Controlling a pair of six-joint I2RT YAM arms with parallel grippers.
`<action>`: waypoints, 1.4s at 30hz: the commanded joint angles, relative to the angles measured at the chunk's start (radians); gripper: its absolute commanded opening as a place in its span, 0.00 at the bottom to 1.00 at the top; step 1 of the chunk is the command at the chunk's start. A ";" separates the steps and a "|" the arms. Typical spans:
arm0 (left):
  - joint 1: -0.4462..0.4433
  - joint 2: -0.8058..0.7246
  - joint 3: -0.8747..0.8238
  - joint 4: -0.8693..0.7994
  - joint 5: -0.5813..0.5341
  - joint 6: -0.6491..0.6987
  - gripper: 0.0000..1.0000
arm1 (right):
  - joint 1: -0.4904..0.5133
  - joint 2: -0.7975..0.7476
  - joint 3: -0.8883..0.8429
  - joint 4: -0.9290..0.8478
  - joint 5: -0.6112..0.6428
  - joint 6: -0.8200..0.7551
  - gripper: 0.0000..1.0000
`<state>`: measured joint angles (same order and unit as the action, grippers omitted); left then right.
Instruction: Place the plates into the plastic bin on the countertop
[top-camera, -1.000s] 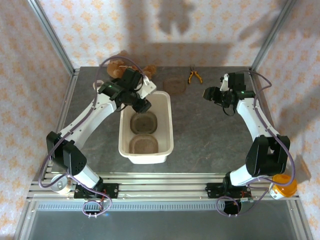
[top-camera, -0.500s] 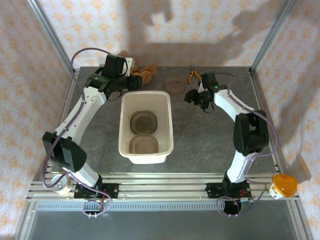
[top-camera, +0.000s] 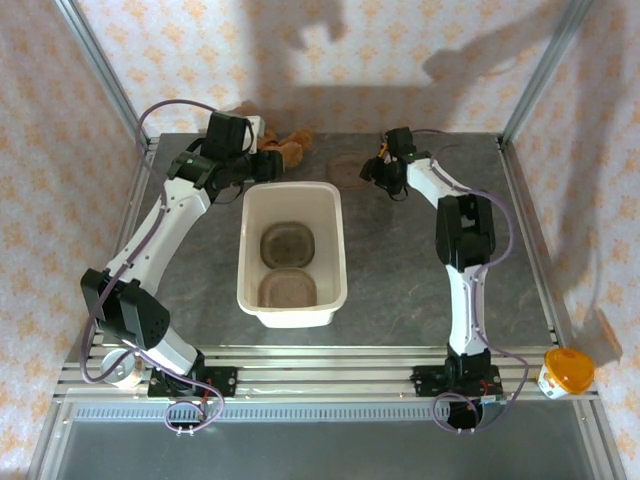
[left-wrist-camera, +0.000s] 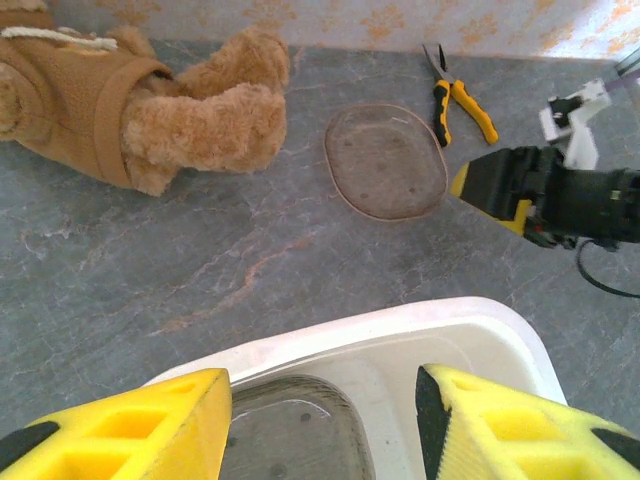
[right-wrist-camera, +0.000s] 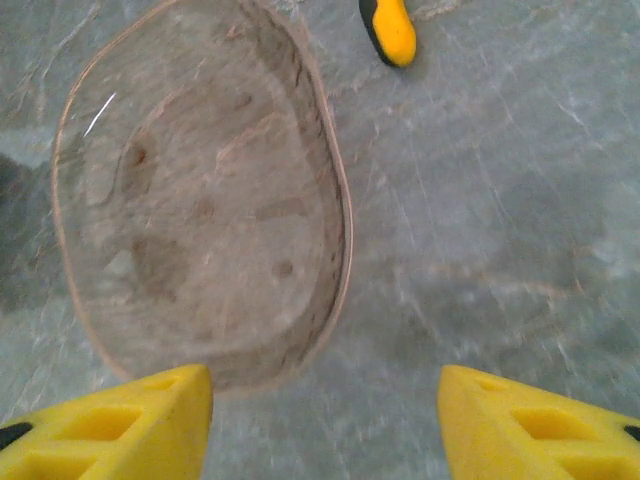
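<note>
Plates, two of them, lay in the plastic bin, one behind the other on its floor. A third plate sat apart on the surface just beyond the bin's far rim, with the pliers to its right and a plush toy to its left. Over the last second the right arm had swung in from the right side of the surface to the far middle, so that the right pincer hung just beside the third plate's right edge. Its wrist view showed the jaws standing apart and empty, the plate's rim reaching one finger pad and the rest of the gap over bare stone. The left arm, which a second earlier had reached over the bin, had drawn back to the bin's far-left corner, where the left pincer hovered open with nothing in it above the far rim. By the look of it, the left arm had cleared the way and the right was lining up for the last pick. It probably needed to shift a little toward the plate before closing on the thin rim, which looked easy to slip off.
</note>
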<state>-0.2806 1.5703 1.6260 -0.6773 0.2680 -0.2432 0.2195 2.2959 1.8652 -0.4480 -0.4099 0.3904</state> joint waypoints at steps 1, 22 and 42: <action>0.006 -0.056 -0.015 -0.010 -0.055 0.019 0.54 | -0.007 0.063 0.082 -0.038 0.055 0.019 0.60; 0.008 -0.058 -0.024 -0.051 -0.081 0.076 0.54 | -0.006 0.218 0.226 -0.094 -0.028 -0.044 0.32; 0.008 -0.062 -0.058 -0.016 -0.073 0.044 0.54 | -0.001 0.269 0.323 -0.095 -0.063 -0.010 0.15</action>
<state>-0.2806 1.5135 1.5742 -0.7017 0.2012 -0.1864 0.2005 2.5202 2.1567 -0.5442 -0.4465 0.3683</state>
